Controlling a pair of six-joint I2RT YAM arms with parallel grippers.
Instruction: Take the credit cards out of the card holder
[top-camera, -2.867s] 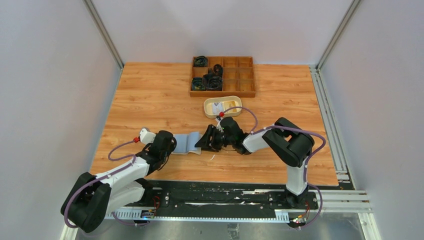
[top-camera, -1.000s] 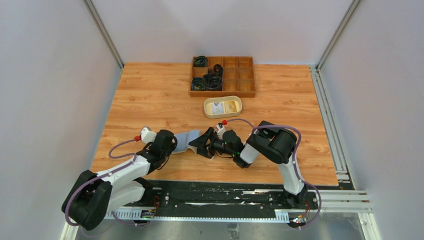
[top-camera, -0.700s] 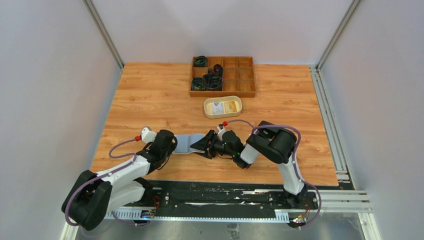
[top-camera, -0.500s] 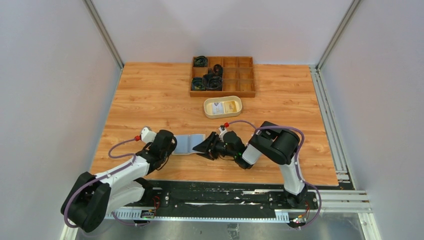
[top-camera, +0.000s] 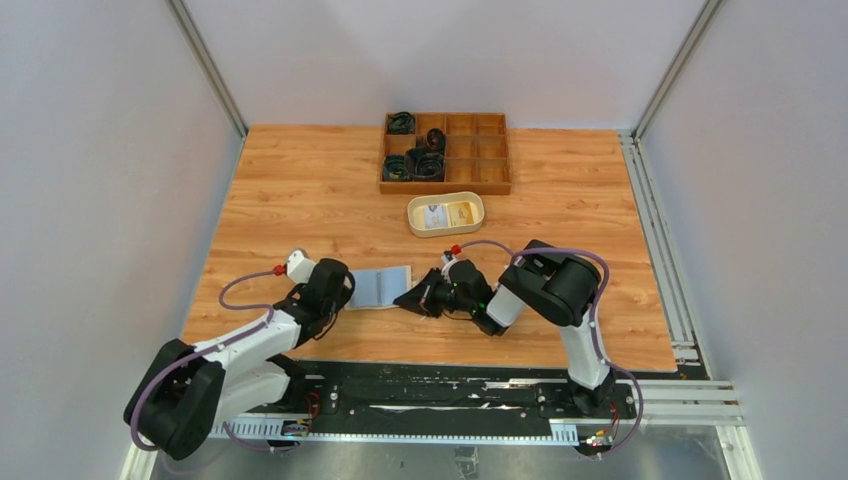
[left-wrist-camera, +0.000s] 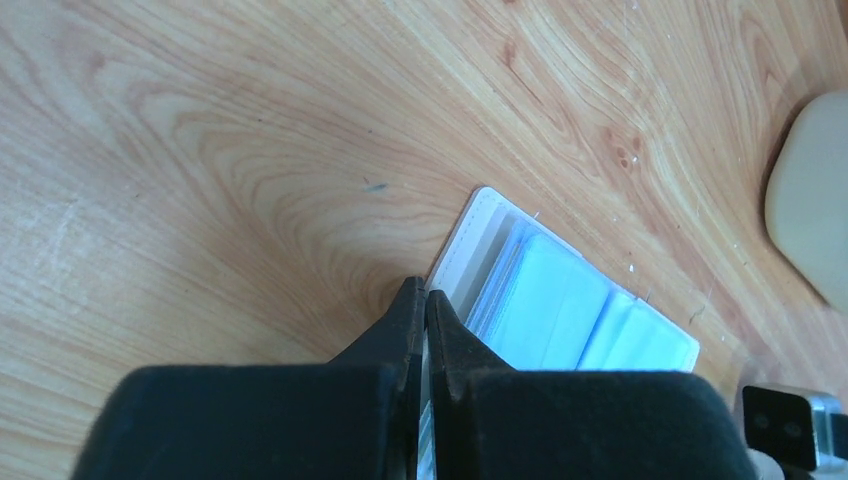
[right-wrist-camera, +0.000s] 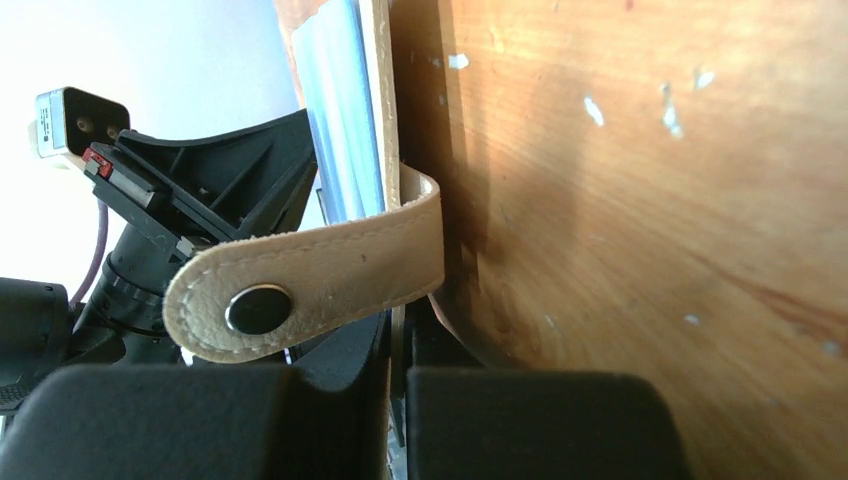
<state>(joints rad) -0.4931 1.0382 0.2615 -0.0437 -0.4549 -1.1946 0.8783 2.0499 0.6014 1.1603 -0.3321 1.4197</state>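
Note:
The card holder (top-camera: 380, 287) lies opened out on the table between my two grippers, its pale inner pockets facing up. My left gripper (top-camera: 346, 292) is shut on its left edge (left-wrist-camera: 462, 255). The holder's pale blue inner sleeves lie just beyond the left fingertips. My right gripper (top-camera: 408, 297) is shut on the holder's right edge, low to the table. In the right wrist view the tan closure tab (right-wrist-camera: 300, 285) with its snap curls over the fingers (right-wrist-camera: 340, 370), and the blue sleeves show edge-on behind it.
A cream oval dish (top-camera: 412, 214) with small items inside stands just beyond the holder; its rim (left-wrist-camera: 815, 190) shows in the left wrist view. A wooden compartment tray (top-camera: 490, 170) with black coiled things sits at the back. Metal rails run along the right edge.
The right gripper has closed from open onto the holder's right edge. The holder, lifted and bowed a second ago, now lies flatter between the two grippers. The left gripper stayed shut.

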